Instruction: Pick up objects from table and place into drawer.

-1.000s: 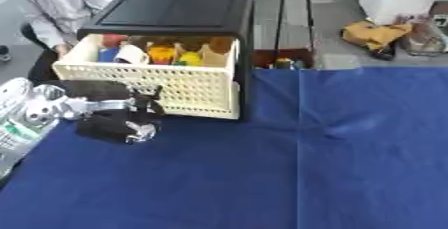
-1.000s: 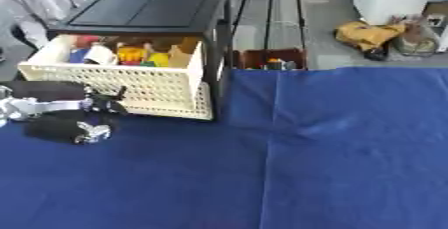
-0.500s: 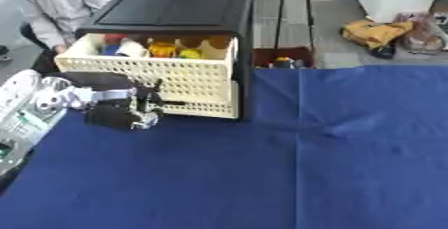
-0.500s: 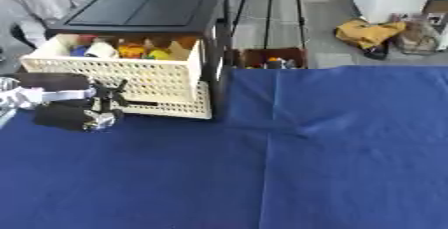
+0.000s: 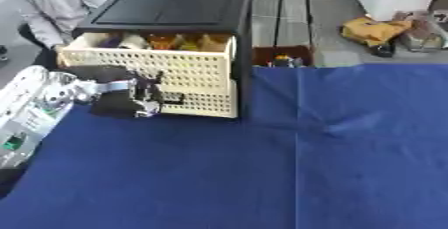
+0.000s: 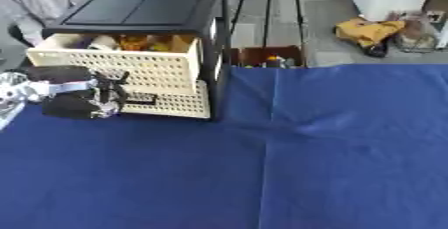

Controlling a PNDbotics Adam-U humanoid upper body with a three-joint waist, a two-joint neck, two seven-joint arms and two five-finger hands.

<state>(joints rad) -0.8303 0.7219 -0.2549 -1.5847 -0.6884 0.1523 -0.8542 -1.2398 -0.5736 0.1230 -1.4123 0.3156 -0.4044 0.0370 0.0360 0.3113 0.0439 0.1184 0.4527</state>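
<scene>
Blue cloth (image 5: 289, 173) covered the whole table; your left hand (image 5: 131, 95) came in from the left side, its black fingers half open and empty, held just in front of the cream perforated drawer (image 5: 149, 63); that drawer stood pulled out of the black cabinet (image 5: 175, 8), with orange and yellow items (image 5: 179, 43) already inside; a 2nd cream drawer (image 5: 206, 100) sat below it; your right hand didn't show anywhere.
</scene>
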